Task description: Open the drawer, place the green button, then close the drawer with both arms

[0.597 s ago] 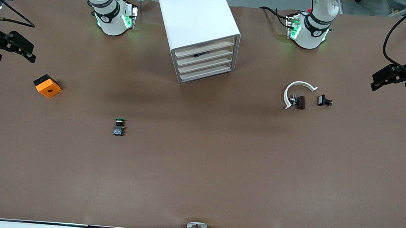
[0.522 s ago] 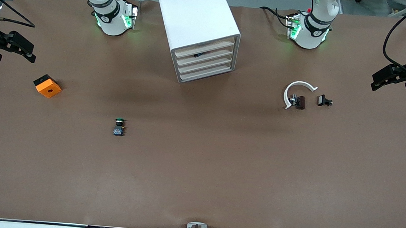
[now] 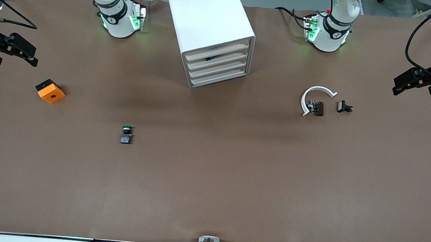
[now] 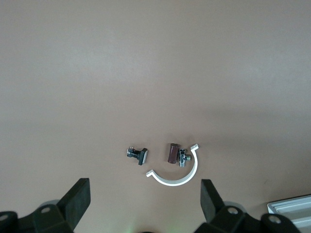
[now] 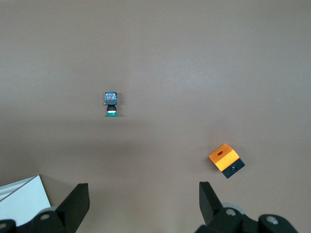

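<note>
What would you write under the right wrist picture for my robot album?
Open right gripper hovers over the brown table, looking down at the tiny green-capped push-button and the orange block with a hole.

No legible text, label, brand, number or sign appears in any view. Small marks on the black joint bands of the two white robot arm bases [image 3: 118,15] cannot be read.
</note>
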Robot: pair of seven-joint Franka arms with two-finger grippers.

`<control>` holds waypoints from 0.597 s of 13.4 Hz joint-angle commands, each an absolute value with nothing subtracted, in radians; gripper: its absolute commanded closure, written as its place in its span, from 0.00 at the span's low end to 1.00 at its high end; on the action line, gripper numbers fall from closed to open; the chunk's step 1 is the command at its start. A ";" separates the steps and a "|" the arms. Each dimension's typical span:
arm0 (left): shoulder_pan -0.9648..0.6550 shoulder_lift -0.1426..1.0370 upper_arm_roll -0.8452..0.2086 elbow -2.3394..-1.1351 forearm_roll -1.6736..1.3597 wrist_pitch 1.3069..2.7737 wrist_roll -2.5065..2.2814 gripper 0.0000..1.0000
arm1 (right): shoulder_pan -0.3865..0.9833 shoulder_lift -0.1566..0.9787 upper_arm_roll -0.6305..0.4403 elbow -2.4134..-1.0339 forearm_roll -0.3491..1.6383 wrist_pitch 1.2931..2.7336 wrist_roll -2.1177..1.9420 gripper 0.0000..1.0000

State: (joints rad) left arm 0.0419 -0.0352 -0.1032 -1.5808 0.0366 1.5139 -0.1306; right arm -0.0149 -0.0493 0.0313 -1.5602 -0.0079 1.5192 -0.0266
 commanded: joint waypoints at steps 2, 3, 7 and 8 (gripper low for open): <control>0.040 -0.020 -0.107 -1.563 0.023 1.497 -0.107 0.00 | 0.054 -0.041 0.028 -1.557 -0.014 1.555 -0.023 0.00; 0.040 -0.020 -0.109 -1.563 0.023 1.497 -0.107 0.00 | 0.055 -0.037 0.028 -1.557 -0.011 1.563 -0.023 0.00; 0.034 -0.005 -0.115 -1.563 0.029 1.497 -0.110 0.00 | 0.074 -0.029 0.028 -1.559 -0.011 1.565 -0.021 0.00; 0.032 -0.003 -0.120 -1.563 0.029 1.497 -0.110 0.00 | 0.069 -0.028 0.026 -1.559 -0.009 1.565 -0.021 0.00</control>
State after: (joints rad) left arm 0.0338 -0.0178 -0.1122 -1.5808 0.0366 1.5134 -0.1306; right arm 0.0636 -0.0338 0.0318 -1.5627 -0.0082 1.5629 -0.0249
